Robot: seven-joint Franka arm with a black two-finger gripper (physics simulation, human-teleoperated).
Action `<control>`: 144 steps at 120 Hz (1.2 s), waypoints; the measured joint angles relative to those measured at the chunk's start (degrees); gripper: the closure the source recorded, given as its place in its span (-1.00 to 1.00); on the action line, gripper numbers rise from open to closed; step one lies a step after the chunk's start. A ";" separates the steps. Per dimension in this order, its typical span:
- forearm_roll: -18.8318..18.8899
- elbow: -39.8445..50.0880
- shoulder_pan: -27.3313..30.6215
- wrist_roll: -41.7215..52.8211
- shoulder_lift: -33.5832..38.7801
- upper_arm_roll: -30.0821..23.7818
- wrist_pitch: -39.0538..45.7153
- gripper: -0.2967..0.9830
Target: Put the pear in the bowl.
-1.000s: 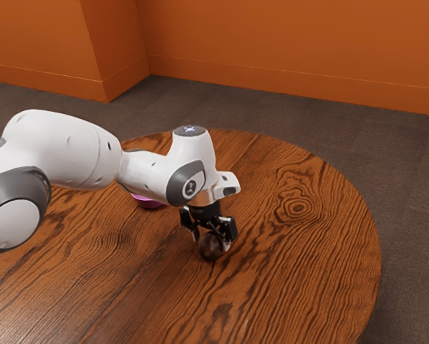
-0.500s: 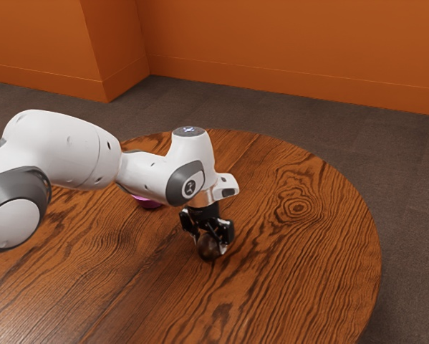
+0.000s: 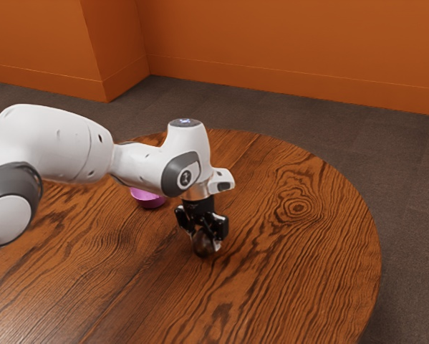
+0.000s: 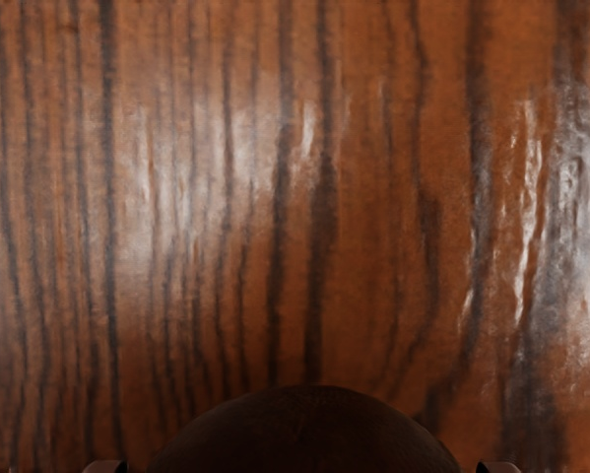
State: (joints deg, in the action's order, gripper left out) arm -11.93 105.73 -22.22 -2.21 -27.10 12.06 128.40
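Exterior view: pincer [image 3: 206,242], pointing to six o'clock, has the dark pear [image 3: 205,249] pinched from both sides, presumably to carry it securely over the rim of the pink bowl [image 3: 150,201], at its ten o'clock on the worktop [image 3: 293,265].

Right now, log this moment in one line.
end effector: closed on dark pear | pear: outside pink bowl | bowl: on table, partly hidden by arm | placement: not done

gripper [image 3: 207,245]: closed on pear [image 3: 204,248]
bowl [image 3: 150,201]: pink, exterior view's left, farther than pear
table [image 3: 307,272]: round, wooden
wall [image 3: 286,36]: orange, far
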 joint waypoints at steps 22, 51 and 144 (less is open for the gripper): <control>1.25 -6.09 4.60 0.83 1.39 0.48 -5.10 0.00; 4.80 -15.77 13.92 3.24 -0.51 0.33 -14.87 0.01; 10.56 -41.66 27.57 10.23 -19.93 -6.58 -21.73 -0.01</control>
State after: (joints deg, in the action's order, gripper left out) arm -1.37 64.06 5.35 8.02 -47.04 5.48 106.67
